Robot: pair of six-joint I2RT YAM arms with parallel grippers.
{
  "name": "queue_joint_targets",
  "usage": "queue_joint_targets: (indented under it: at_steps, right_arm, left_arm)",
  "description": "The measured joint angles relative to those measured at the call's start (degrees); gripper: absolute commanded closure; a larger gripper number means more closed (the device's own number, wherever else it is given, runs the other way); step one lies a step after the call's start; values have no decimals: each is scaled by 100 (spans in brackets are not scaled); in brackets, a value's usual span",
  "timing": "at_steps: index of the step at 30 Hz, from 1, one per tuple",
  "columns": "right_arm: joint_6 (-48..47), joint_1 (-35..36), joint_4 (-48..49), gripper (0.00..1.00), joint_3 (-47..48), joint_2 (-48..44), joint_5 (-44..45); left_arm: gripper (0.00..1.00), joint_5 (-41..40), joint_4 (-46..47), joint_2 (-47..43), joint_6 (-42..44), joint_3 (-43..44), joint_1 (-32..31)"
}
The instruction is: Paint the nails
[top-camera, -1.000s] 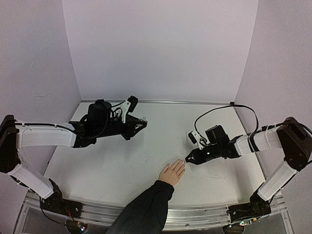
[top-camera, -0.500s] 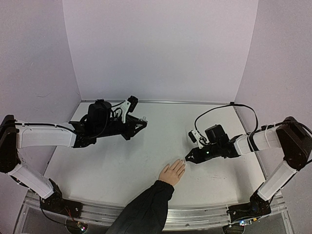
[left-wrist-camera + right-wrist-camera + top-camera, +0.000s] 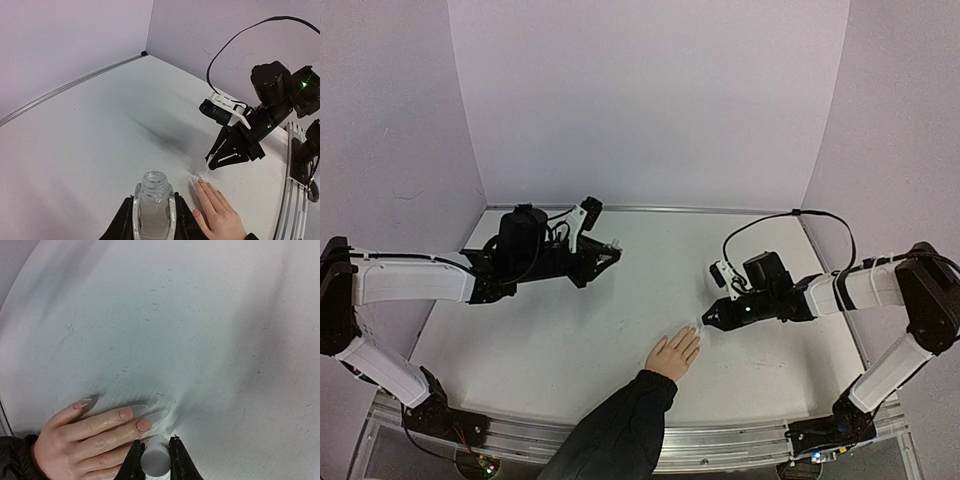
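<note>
Nails (image 3: 144, 425): on the hand (image 3: 675, 353) laid flat on the surface (image 3: 570, 330). Right gripper (image 3: 708, 318), clenched on white cap (image 3: 154, 461), is now drawn slightly back from the hand; stroke judged ended. Left gripper (image 3: 154, 220), well apart from the hand, is clamped on open bottle (image 3: 154, 197)

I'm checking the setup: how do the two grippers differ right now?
The left gripper is shut on an uncapped clear bottle, far from the hand; the right gripper is shut on a white cap, right beside that hand's fingertips. Both are closed on something.
</note>
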Motion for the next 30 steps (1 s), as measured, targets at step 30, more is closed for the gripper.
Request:
queue_joint_targets:
  at_steps: [30]
  right_arm:
    - [-234,101,-289,100,186,157,-372]
  left_arm:
    - [100,0,0,-50,0,-57,0]
